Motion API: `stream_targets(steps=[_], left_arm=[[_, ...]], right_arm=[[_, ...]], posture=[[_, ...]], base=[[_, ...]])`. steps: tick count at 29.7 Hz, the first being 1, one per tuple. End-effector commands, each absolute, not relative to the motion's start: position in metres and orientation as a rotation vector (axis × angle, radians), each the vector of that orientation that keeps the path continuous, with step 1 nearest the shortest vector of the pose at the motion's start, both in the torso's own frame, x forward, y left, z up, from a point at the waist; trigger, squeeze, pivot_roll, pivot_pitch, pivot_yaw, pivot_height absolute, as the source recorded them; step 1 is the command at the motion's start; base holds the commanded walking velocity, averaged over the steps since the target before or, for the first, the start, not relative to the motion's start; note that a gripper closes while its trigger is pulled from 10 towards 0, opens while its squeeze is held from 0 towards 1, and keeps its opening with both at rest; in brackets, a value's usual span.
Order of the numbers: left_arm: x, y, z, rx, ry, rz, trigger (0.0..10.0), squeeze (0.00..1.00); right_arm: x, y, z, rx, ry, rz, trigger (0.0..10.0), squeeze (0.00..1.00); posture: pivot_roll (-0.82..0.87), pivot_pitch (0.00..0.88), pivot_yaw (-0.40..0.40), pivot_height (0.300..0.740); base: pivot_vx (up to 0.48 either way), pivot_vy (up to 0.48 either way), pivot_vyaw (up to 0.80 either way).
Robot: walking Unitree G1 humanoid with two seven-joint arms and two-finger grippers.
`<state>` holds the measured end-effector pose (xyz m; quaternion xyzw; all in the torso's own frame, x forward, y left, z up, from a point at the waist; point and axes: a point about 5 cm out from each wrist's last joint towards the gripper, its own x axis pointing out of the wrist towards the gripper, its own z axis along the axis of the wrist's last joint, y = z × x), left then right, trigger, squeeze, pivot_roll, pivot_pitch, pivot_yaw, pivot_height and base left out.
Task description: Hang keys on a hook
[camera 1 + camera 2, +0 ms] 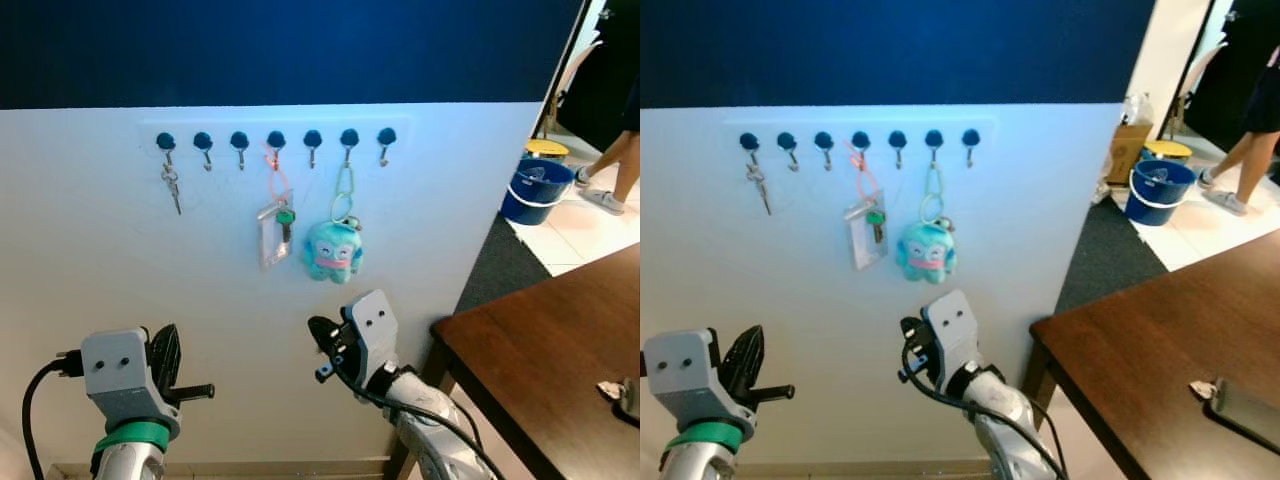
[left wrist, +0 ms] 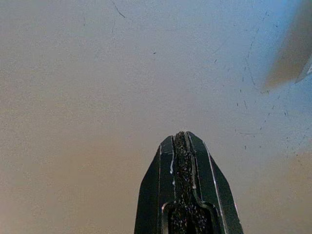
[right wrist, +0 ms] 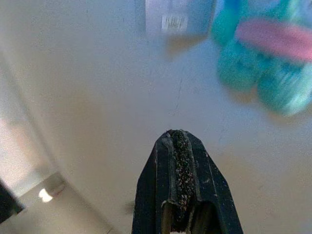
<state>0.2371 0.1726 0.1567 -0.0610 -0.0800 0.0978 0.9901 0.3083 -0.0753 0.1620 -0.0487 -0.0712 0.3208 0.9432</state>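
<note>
A: Nearest the head camera, both arms are raised in front of the white wall. What are the pincers doing?

B: Left pincer (image 1: pixel 168 352) points up at bare wall; in its wrist view its two black fingers (image 2: pixel 187 195) are pressed flat together with nothing between them. Right pincer (image 1: pixel 322 334) sits just below the hanging toy, and its fingers (image 3: pixel 183 190) are likewise pressed together on nothing.

A: And the keys?

B: On the row of seven dark blue round-headed hooks (image 1: pixel 276 140) along the wall. A small bunch of silver metal keys (image 1: pixel 172 186) hangs from the hook farthest to the robot's left. On the fourth hook an orange loop carries a clear plastic card holder with a green-headed key (image 1: pixel 275 228). On the sixth, a pale green clip ring holds a teal plush toy with a pink mouth (image 1: pixel 332 250). The card holder and toy hang just beside each other, above the right pincer.

A: Any containers?

B: A round blue plastic bucket with a white band (image 1: pixel 536 190) stands on the tiled floor past the wall's end, with some pale item inside that I cannot identify. Behind it is a yellow-topped stool (image 1: pixel 1170 150), and a cardboard box (image 1: pixel 1124 150) near the wall corner.

A: Anything else?

B: A dark brown wooden counter (image 1: pixel 1150 340) on the robot's right, carrying a dark flat device (image 1: pixel 1246 412) near its edge. A person's legs (image 1: pixel 612 160) stand beyond the bucket.
</note>
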Motion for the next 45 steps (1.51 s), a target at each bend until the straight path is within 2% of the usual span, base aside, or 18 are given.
stream_targets(steps=[1, 9, 16, 18, 29, 45], left_arm=[[0.236, 0.175, 0.152, -0.110, -0.140, 0.211, 10.0, 0.00], [0.236, 0.174, 0.151, -0.109, -0.139, 0.208, 10.0, 0.00], [0.236, 0.175, 0.152, -0.110, -0.140, 0.209, 10.0, 0.00], [0.236, 0.176, 0.153, -0.111, -0.145, 0.209, 10.0, 0.00], [0.233, 0.176, 0.153, -0.114, -0.150, 0.202, 10.0, 0.00], [0.232, 0.171, 0.151, -0.128, -0.153, 0.171, 10.0, 0.00]], right_arm=[[0.309, -0.071, 0.172, -0.082, -0.210, 0.653, 10.0, 0.00], [0.306, -0.068, 0.203, -0.057, -0.381, 0.661, 10.0, 0.00], [0.305, -0.060, 0.224, -0.040, -0.452, 0.719, 10.0, 0.00], [0.304, -0.052, 0.248, -0.023, -0.534, 0.751, 10.0, 0.00], [0.308, -0.056, 0.270, 0.016, -0.622, 0.670, 10.0, 0.00], [0.317, -0.060, 0.288, -0.005, -0.639, 0.608, 10.0, 0.00]], posture=[[-0.08, 0.080, 0.099, 0.740], [-0.08, 0.086, 0.101, 0.740], [-0.08, 0.086, 0.105, 0.740], [-0.08, 0.081, 0.104, 0.740], [-0.07, 0.076, 0.104, 0.740], [-0.08, 0.064, 0.101, 0.740]], base=[[0.000, 0.000, 0.00], [0.000, 0.000, 0.00], [0.000, 0.000, 0.00], [0.000, 0.000, 0.00], [0.000, 0.000, 0.00], [0.000, 0.000, 0.00]])
